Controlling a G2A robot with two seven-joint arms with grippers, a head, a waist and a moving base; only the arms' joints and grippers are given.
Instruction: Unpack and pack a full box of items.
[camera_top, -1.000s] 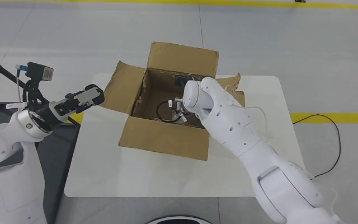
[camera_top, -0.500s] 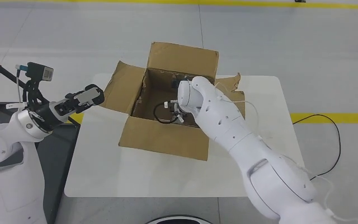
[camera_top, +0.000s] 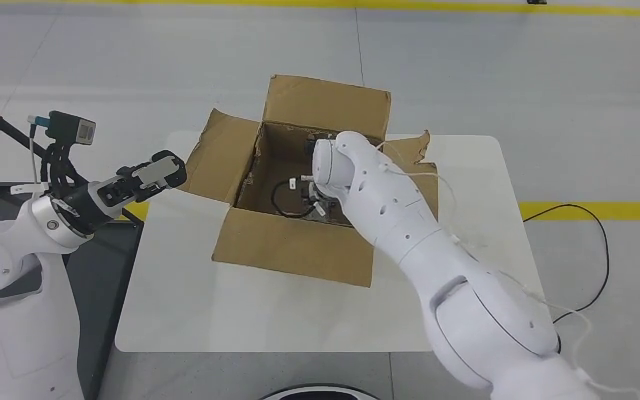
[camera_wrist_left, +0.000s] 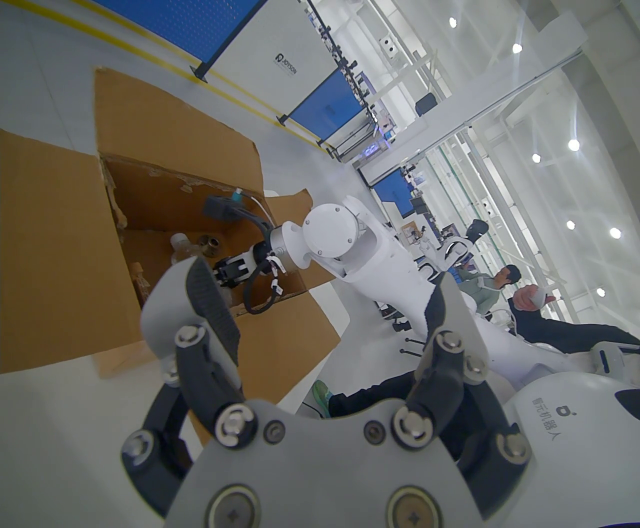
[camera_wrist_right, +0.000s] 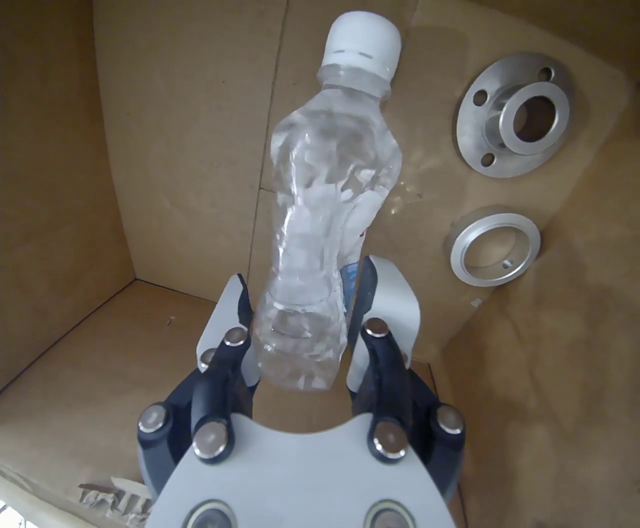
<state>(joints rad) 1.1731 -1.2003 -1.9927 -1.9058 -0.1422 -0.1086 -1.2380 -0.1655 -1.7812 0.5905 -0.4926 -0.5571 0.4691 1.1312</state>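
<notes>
The open cardboard box (camera_top: 290, 240) stands on the white table (camera_top: 200, 300). My right gripper (camera_wrist_right: 300, 300) is down inside the box (camera_wrist_right: 60, 150), opening around the lower end of a clear plastic bottle (camera_wrist_right: 330, 190) with a white cap. The bottle points away from the wrist, tilted. In the top view the right gripper (camera_top: 305, 197) sits low in the box, mostly hidden by the wrist. My left gripper (camera_wrist_left: 320, 295) hangs open and holds nothing, left of the box (camera_wrist_left: 50, 225) off the table's edge; it also appears in the top view (camera_top: 160, 172).
A metal flange (camera_wrist_right: 515, 122) with bolt holes and a plain metal ring (camera_wrist_right: 495, 246) lie on the box floor beside the bottle. The box flaps (camera_top: 325, 100) stand open all round. Bare table lies in front of and right of the box.
The right wrist has shifted left inside the box. The left arm has not moved.
</notes>
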